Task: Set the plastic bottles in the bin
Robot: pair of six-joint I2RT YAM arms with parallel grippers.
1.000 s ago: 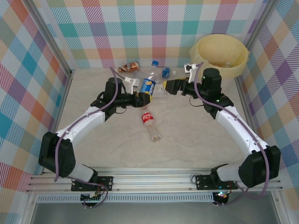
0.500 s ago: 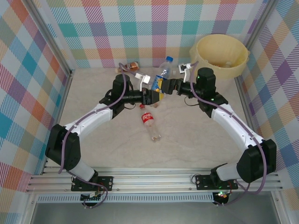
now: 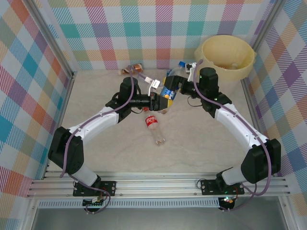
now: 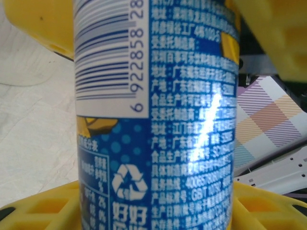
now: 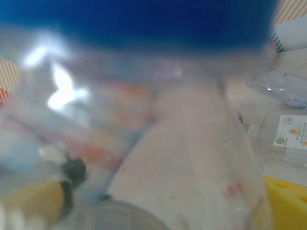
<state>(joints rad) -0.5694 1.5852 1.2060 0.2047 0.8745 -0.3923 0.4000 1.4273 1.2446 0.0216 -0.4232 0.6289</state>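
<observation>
My left gripper (image 3: 159, 97) is shut on a blue-and-yellow-labelled plastic bottle (image 3: 168, 89), held tilted above the table with its blue cap (image 3: 181, 63) up and to the right. In the left wrist view the bottle's label (image 4: 158, 120) stands between the yellow fingers (image 4: 38, 211). My right gripper (image 3: 183, 80) is at the bottle's upper part, open around it; the clear neck (image 5: 158, 124) and blue cap (image 5: 139, 19) blur close before the right wrist camera, with one yellow finger (image 5: 285, 203) beside them. The cream bin (image 3: 211, 45) stands at the back right.
A red-labelled bottle (image 3: 153, 125) lies on the table below the held one. A brown-labelled bottle (image 3: 134, 68) lies by the back wall. A white-labelled bottle (image 5: 288, 136) and another clear one (image 5: 280, 86) lie on the table. Checked walls enclose the table.
The left arm has raised the blue-labelled bottle a little higher and carried it right. The right gripper has hardly moved; the bottle's upper end has come to it.
</observation>
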